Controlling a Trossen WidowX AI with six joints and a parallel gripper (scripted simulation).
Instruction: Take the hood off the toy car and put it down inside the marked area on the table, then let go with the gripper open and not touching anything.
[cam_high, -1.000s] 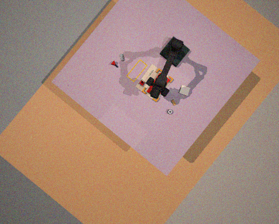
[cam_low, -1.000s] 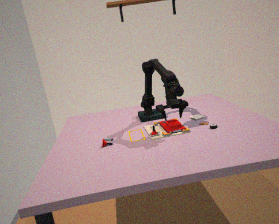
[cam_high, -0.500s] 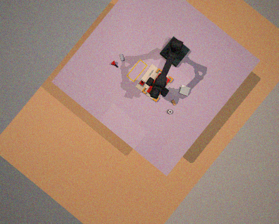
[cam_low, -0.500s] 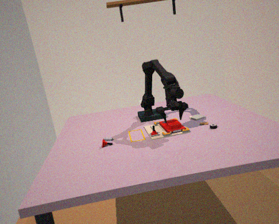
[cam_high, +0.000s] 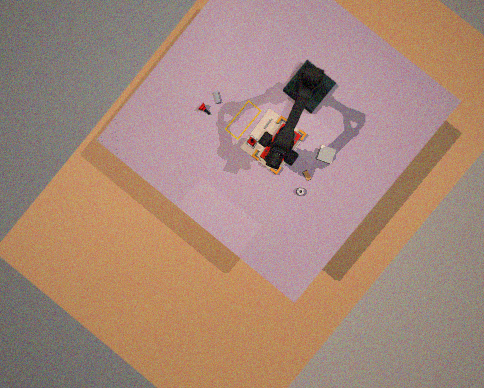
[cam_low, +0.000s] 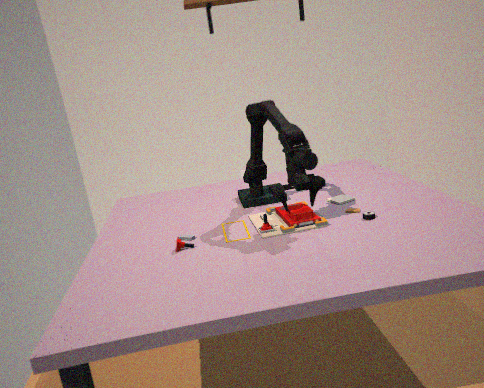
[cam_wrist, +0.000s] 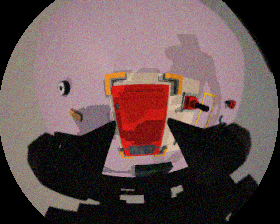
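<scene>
The red toy car (cam_low: 299, 214) (cam_wrist: 140, 118) sits on a beige base plate (cam_low: 256, 220) (cam_high: 265, 122) with orange corner brackets. Its hood is part of the red top; I cannot make out its edges. In the top view the arm covers most of the car (cam_high: 281, 132). My gripper (cam_low: 299, 201) (cam_high: 281, 159) (cam_wrist: 141, 121) is open and empty. It hangs just above the car, one finger on each side, touching nothing. The marked area is a yellow outlined rectangle (cam_low: 235, 240) (cam_high: 237, 114) on the table beside the base plate, and it is empty.
A small red-and-black stand (cam_low: 266, 226) is on the base plate. A red part (cam_low: 184, 244) (cam_high: 203, 107) and a grey part (cam_low: 189, 237) (cam_high: 217, 97) lie beyond the rectangle. A pale block (cam_low: 342, 199) (cam_high: 326, 154), a tan piece (cam_low: 353, 210) (cam_high: 307, 174) and a wheel (cam_low: 369, 215) (cam_high: 302, 192) lie on the other side.
</scene>
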